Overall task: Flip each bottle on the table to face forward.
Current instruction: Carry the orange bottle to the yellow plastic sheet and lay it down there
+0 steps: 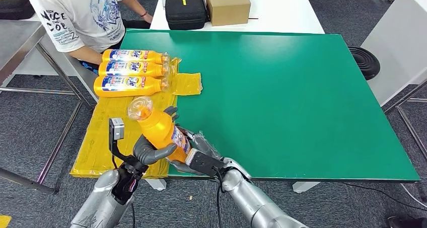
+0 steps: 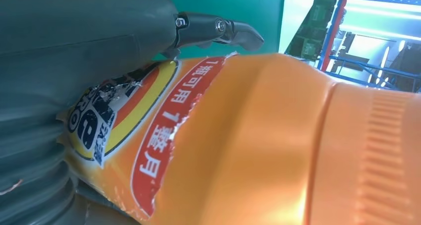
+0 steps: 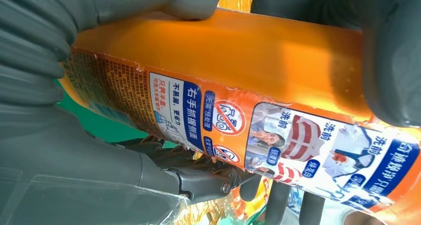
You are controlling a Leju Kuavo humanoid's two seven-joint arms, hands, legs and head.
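While both hands share it, orange bottle point(image 1: 160, 129) hangs tilted above bench point(image 1: 302, 97) near edge, cap up and away; left hand point(image 1: 151, 152) wraps mid-body, right hand point(image 1: 199, 150) cups base, back label toward right wrist. Long axis steep; turn about it likely. Three bottles point(image 1: 132, 69) lie label-up on yellow sheet point(image 1: 100, 137), far left

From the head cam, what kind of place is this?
Probably a robotics lab or test room: grey carpet, a green table on a metal frame, a black equipment case, and blue storage racking.
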